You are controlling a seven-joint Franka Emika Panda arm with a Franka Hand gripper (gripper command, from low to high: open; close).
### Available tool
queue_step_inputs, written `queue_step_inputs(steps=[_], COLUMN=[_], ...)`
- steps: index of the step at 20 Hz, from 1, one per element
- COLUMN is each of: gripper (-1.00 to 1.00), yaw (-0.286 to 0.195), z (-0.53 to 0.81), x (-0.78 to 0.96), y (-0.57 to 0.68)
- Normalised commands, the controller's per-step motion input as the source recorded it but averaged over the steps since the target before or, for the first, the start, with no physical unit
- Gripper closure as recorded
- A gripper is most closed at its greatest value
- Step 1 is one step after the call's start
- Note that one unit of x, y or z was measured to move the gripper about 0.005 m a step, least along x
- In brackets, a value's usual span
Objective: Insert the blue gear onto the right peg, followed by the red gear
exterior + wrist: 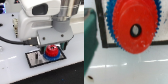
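White worktop (12,67) fills the foreground of the exterior view, glossy, with a black cable (12,41) running across it from the exterior view's left toward the arm. Just behind that sits the grey plate (34,59) with its black border, flat on the worktop. Red gear (50,52) sits on the plate toward the exterior view's right, stacked on top of the blue gear (46,56), whose toothed rim shows as a blue edge around and below the red disc. Right peg itself is visible only as a grey tip inside the red gear's centre hole; the gears cover the rest. Wrist view confirms the stack: red gear (131,25) fills most of the frame, dark centre hole visible, blue gear (105,31) teeth poking out past its edge, plate border (102,46) showing beside it. Dark green blurred mass (90,40) at the frame edge, can't identify it. Claw (51,44) hangs directly over the gear stack, very close above it; dark fingers drop from the wrist block to either side of the red gear, but blur stops me telling whether they touch it, so how wide the claw stands: cannot tell. Behind and above, the white Panda arm (37,17) and grey wrist housing (64,15) fill the rest of the exterior view.
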Motion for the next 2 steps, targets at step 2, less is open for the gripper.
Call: queue_step_inputs(steps=[2], gripper=[-1.00], yaw=[0.000], z=[0.67], x=[0.01], y=[0.03])
